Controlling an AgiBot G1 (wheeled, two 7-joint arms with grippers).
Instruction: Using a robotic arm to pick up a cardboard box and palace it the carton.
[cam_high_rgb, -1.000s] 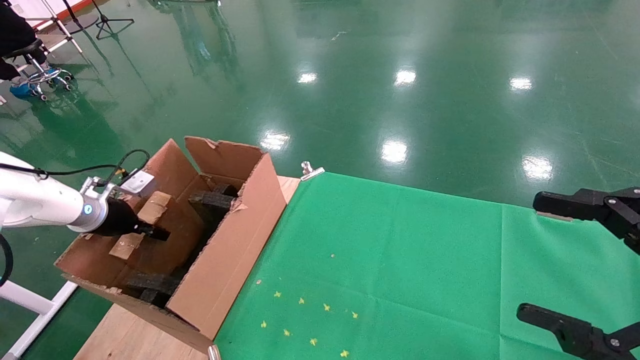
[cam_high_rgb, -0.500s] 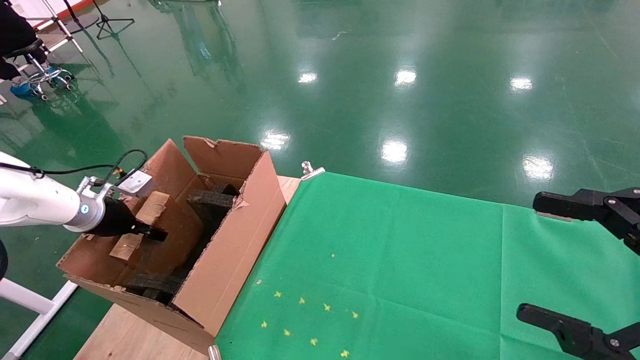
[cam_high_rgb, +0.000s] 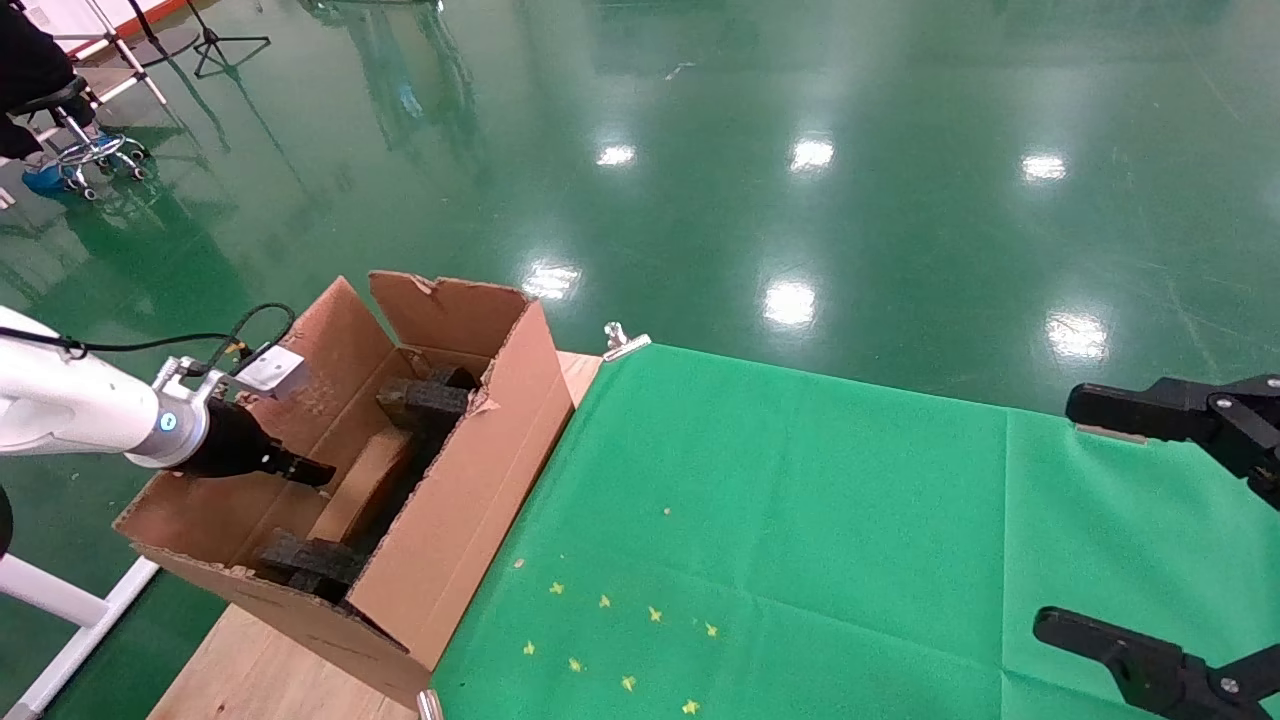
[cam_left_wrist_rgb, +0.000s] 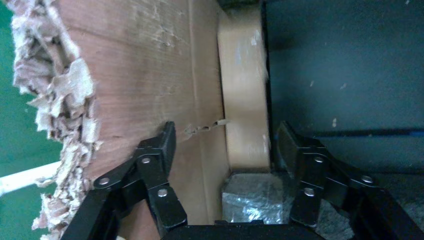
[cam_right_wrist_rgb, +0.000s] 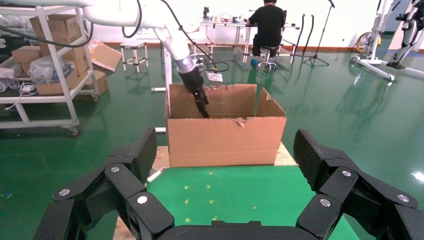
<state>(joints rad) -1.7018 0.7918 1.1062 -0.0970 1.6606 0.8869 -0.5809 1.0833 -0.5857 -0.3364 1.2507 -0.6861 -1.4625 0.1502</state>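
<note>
The carton (cam_high_rgb: 470, 500), a big brown box with ragged flaps, stands at the table's left end and shows front-on in the right wrist view (cam_right_wrist_rgb: 225, 137). The cardboard box (cam_high_rgb: 365, 480), narrow and tape-wrapped, lies on the carton's floor between two black foam blocks (cam_high_rgb: 425, 398). In the left wrist view the cardboard box (cam_left_wrist_rgb: 242, 100) runs lengthwise beyond the jaws, one end against a foam block (cam_left_wrist_rgb: 252, 197). My left gripper (cam_high_rgb: 300, 470) (cam_left_wrist_rgb: 225, 137), on the white robotic arm (cam_high_rgb: 80, 410), hangs open inside the carton, holding nothing. My right gripper (cam_high_rgb: 1085, 515) (cam_right_wrist_rgb: 226, 150) stays open at the far right.
A green cloth (cam_high_rgb: 800, 520) with small yellow star marks (cam_high_rgb: 620, 640) covers most of the wooden table (cam_high_rgb: 250, 680). A metal clamp (cam_high_rgb: 622, 342) holds the cloth's far corner. Shelving (cam_right_wrist_rgb: 45, 60) and a seated person (cam_right_wrist_rgb: 270, 25) are beyond the carton.
The left gripper has let go of the cardboard box, which dropped from a tilted hold to lie flat on the carton's floor. The left arm drew back slightly. The right arm has not moved.
</note>
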